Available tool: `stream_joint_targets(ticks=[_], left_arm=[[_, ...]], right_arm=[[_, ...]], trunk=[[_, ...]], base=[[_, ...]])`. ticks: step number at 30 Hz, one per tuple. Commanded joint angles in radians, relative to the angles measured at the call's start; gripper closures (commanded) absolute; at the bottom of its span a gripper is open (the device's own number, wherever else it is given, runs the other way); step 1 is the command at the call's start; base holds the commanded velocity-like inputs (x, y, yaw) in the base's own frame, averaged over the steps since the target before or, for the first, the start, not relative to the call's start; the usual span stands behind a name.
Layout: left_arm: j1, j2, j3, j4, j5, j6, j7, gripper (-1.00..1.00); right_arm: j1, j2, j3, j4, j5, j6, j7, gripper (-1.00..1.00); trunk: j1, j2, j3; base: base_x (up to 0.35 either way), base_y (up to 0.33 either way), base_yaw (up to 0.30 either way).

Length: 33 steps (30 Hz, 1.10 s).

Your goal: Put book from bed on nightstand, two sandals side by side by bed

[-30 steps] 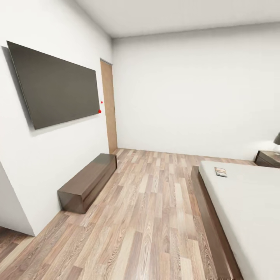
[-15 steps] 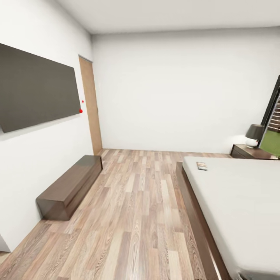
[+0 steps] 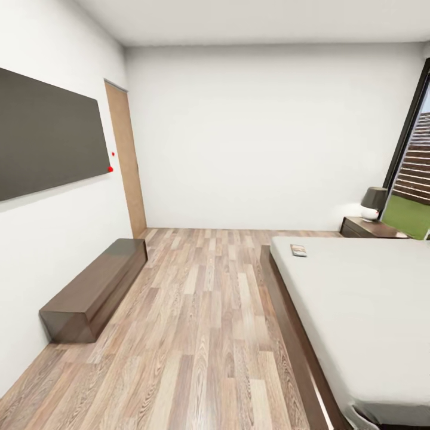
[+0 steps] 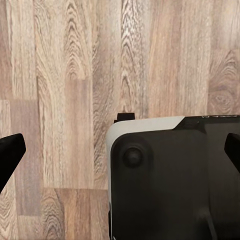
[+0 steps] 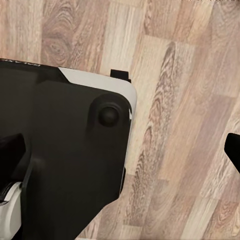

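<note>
I am in the bedroom. The bed (image 3: 364, 298), with a white mattress and dark wooden frame, fills the right of the head view. The book (image 3: 298, 250) lies flat near the mattress's far left corner. A dark nightstand (image 3: 370, 227) stands beyond the bed at the far right, with a lamp (image 3: 374, 202) on it. The sandals are out of view. My left gripper (image 4: 120, 152) hangs open over the floor and the robot's base (image 4: 175, 180); its fingertips (image 4: 10, 155) are far apart. My right gripper (image 5: 122, 150) is open too, above the base (image 5: 65, 150), holding nothing.
A long low dark-brown cabinet (image 3: 95, 289) stands along the left wall under a wall-mounted TV (image 3: 48, 143). A brown door (image 3: 126, 161) is at the far left corner. A tall dark-framed window (image 3: 412, 173) is at the right. Wood-plank floor (image 3: 203, 310) runs between cabinet and bed.
The whole head view has swung to the right: the TV and cabinet slid left, and the nightstand, lamp and window came further into view. The book has not moved on the bed.
</note>
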State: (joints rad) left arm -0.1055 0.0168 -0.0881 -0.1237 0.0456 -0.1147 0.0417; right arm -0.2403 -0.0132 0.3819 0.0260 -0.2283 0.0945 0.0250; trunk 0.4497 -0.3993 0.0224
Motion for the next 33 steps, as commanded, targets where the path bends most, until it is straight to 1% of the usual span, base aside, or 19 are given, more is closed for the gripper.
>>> stream_joint_targets(ticks=[1,5,9,13,17,28,33], left_arm=[[0.0,0.0,-0.009,0.001,0.005,-0.003,0.004,-1.0],[0.0,0.0,-0.009,0.001,0.005,-0.003,0.004,-1.0],[0.0,0.0,-0.009,0.001,0.005,-0.003,0.004,-1.0],[0.0,-0.001,-0.009,0.001,0.004,-0.003,0.004,-1.0],[0.0,0.0,-0.009,0.001,0.003,-0.003,0.004,-1.0],[0.0,0.0,-0.009,0.001,0.003,-0.003,0.004,-1.0],[0.0,0.0,-0.009,0.001,0.004,-0.003,0.004,-1.0]], right_arm=[[-0.001,0.001,0.01,0.001,-0.009,0.001,0.003,-1.0],[-0.001,0.002,0.012,-0.001,-0.006,0.001,0.002,-1.0],[-0.001,0.002,0.012,-0.005,-0.004,-0.017,0.001,-1.0],[-0.001,0.001,0.012,-0.002,-0.003,-0.065,-0.005,-1.0],[-0.001,0.001,0.012,0.001,0.0,-0.089,-0.008,-1.0],[-0.001,-0.001,0.01,-0.001,-0.007,-0.104,-0.012,-1.0],[-0.001,-0.001,0.009,0.0,-0.009,-0.106,-0.012,-1.0]], trunk=[[0.0,-0.001,-0.001],[0.0,-0.001,-0.001],[0.0,-0.001,-0.001],[0.0,-0.001,-0.001],[0.0,-0.001,-0.001],[0.0,-0.001,-0.001],[0.0,-0.001,-0.001]], base=[[0.0,0.0,-0.03],[0.0,0.0,-0.017],[0.0,0.0,-0.007],[0.0,0.0,-0.004],[0.0,0.0,-0.001],[0.004,0.0,0.0],[0.094,0.01,0.0]])
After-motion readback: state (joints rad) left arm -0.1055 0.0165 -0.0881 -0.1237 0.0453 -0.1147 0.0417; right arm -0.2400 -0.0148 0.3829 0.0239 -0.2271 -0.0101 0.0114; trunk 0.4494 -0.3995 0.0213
